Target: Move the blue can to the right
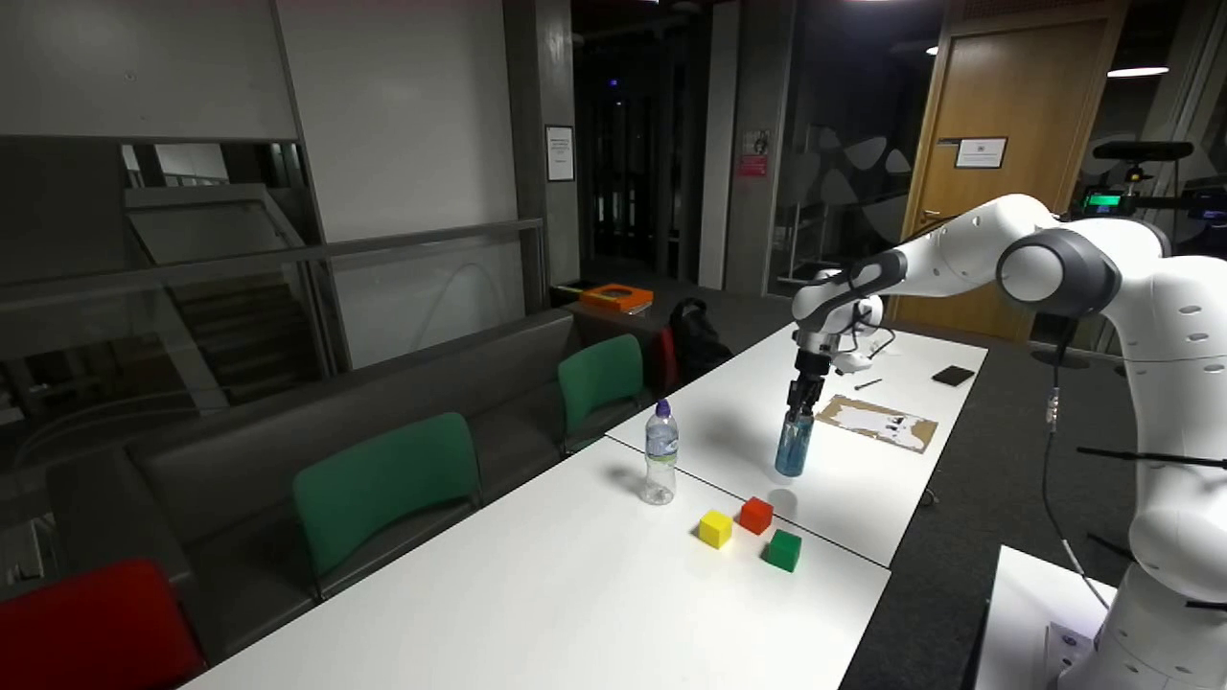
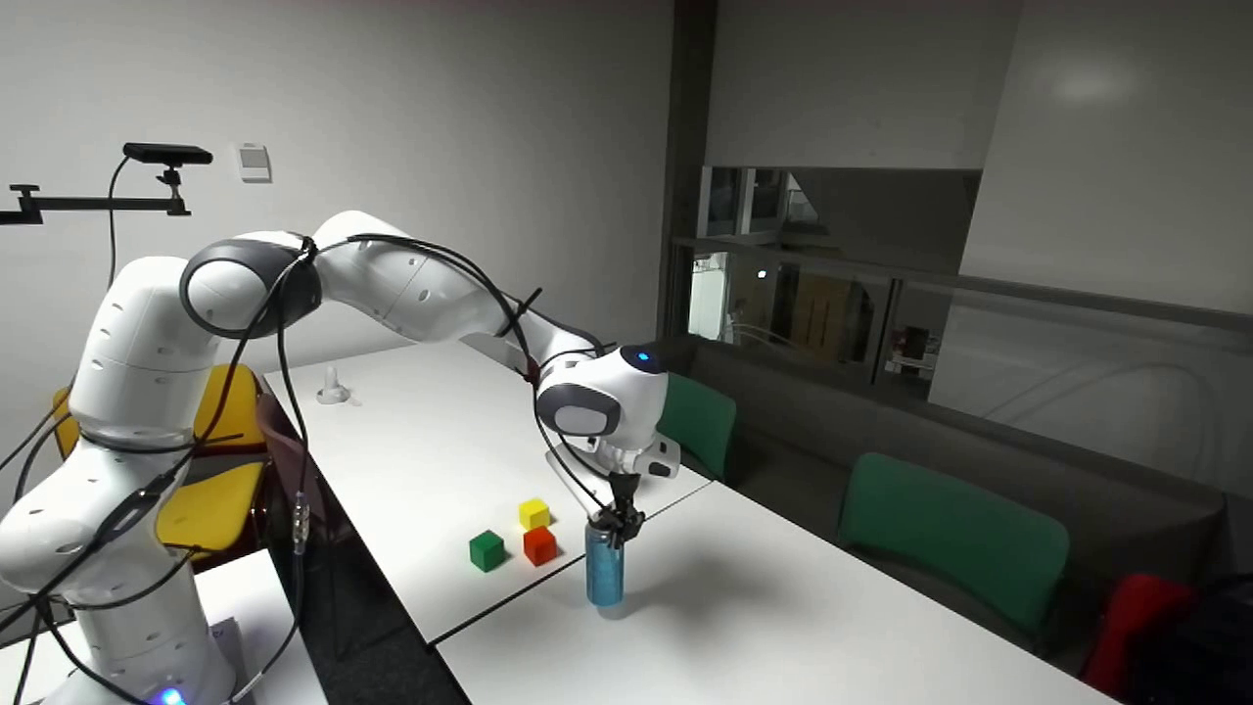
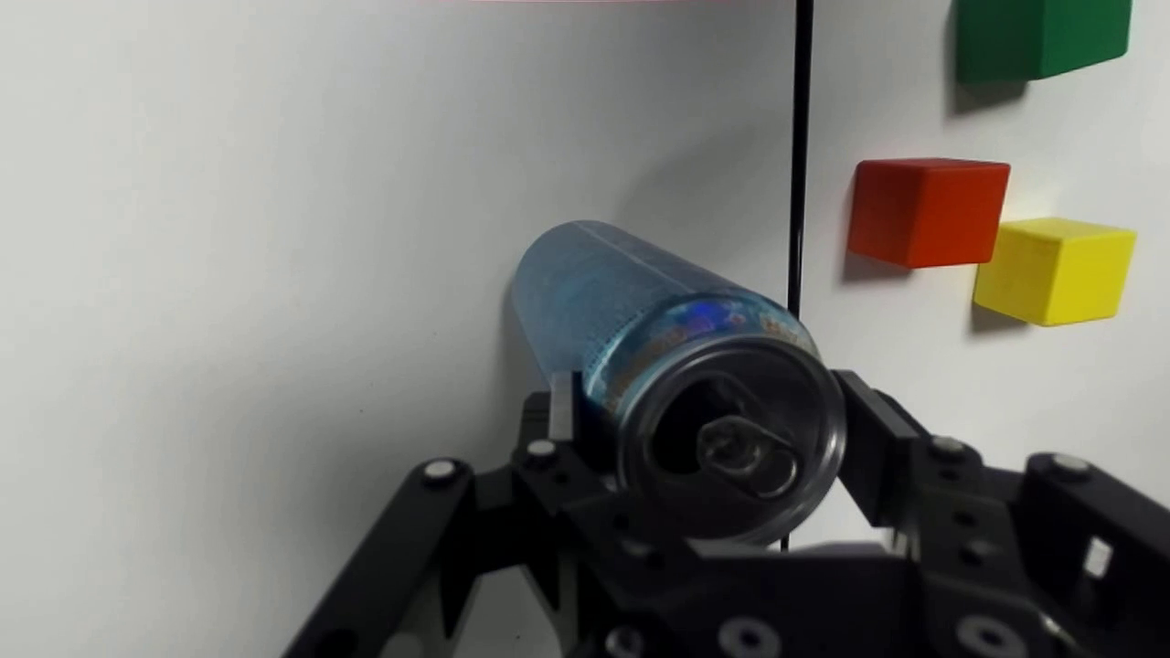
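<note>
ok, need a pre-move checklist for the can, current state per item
1. Jaws closed on the blue can: ok, one on each side near its top.
2. Grip firm enough: cannot tell.
3. Can sealed: not ok, its mouth looks open; any contents cannot be seen.
4. Red block, yellow block and green block apart from the can: ok.
5. Clear bottle upright and apart from the can in an exterior view: ok.
</note>
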{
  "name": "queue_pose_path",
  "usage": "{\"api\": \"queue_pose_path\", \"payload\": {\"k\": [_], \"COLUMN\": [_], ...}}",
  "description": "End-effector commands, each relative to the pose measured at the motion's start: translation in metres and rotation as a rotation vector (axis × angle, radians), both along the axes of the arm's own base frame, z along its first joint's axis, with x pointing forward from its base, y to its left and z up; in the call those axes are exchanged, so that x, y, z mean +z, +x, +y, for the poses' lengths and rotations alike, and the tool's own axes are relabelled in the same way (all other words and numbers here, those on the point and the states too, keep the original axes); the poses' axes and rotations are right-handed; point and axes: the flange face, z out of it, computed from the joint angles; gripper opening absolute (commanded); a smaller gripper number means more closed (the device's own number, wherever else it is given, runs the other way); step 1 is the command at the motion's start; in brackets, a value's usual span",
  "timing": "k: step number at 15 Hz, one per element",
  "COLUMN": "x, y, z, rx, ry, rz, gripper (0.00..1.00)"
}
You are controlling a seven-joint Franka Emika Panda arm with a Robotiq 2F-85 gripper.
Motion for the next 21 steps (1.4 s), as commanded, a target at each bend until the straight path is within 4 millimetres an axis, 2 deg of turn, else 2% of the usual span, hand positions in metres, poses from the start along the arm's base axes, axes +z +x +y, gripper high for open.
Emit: {"api": "queue_pose_path", "payload": {"k": [1, 8, 9, 21], "x": [0.0, -0.004, -0.004, -0.021], "y": [0.0, 0.0, 0.0, 0.0], "z": [0.0, 0.0, 0.0, -0.008], "rx": [0.0, 0.0, 0.0, -0.016], "ry": [0.0, 0.002, 0.002, 0.014], "rz": [0.002, 0.007, 0.007, 0.036], "gripper": [0.69, 0.69, 0.44, 0.44]}}
